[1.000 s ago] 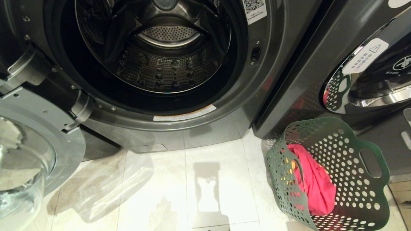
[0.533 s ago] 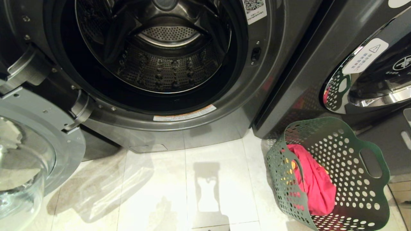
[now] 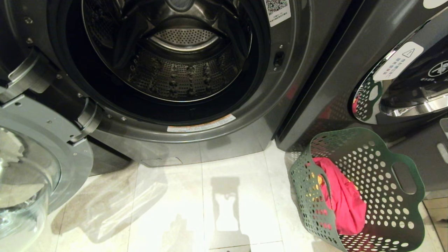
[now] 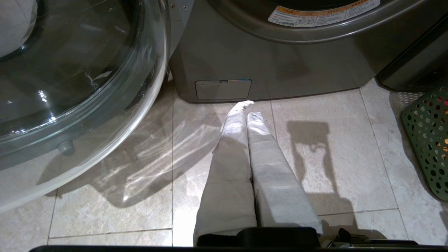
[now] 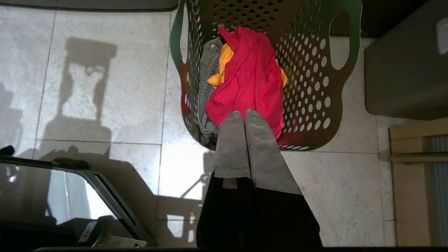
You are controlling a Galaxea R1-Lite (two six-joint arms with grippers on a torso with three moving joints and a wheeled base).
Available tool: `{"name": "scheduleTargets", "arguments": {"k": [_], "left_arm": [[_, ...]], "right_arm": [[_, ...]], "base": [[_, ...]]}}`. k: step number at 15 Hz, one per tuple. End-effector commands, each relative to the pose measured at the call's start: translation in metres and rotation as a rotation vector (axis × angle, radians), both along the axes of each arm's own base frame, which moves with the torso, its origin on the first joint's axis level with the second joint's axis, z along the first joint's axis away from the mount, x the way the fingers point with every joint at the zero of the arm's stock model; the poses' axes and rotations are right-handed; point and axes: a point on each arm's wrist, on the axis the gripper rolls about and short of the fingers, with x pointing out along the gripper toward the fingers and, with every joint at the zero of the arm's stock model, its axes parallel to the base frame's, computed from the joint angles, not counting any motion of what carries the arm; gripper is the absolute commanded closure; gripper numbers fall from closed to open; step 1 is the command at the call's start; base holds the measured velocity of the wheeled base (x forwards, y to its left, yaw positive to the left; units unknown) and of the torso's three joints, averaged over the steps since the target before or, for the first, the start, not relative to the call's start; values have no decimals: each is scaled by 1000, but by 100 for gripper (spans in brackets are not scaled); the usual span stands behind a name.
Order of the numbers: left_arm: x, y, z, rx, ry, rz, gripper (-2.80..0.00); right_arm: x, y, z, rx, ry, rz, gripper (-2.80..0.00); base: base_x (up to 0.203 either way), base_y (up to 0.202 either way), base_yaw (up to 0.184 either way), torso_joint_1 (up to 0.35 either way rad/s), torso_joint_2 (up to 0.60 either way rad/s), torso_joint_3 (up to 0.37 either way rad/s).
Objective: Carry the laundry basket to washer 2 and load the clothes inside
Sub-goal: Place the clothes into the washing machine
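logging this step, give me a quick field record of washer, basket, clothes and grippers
washer: door swung open to the left, drum shows no clothes
laundry basket: on the floor tiles, right of the open washer
clothes: red garment on top, yellow garment and denim garment under it, all in the basket
left gripper: shut, empty, above the floor
right gripper: shut, empty, above the basket

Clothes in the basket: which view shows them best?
Right wrist view: it looks down into the laundry basket, showing the red garment, yellow garment and grey denim. Head view shows mostly red. Left wrist view shows only the basket's wall.
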Motion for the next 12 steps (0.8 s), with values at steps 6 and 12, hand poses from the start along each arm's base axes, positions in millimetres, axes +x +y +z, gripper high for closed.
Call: {"name": "scheduleTargets", "arguments": {"k": [6,12], "left_arm": [[3,0,-11,-4,41,0,0],[3,0,-11,-4,41,0,0]], "right_arm": [[44,-3,115,5,157,-154,0],[171,-11,70,229,618,-444,0]], "base": [[0,0,0,0,0,0],[0,0,0,0,0,0]]}}
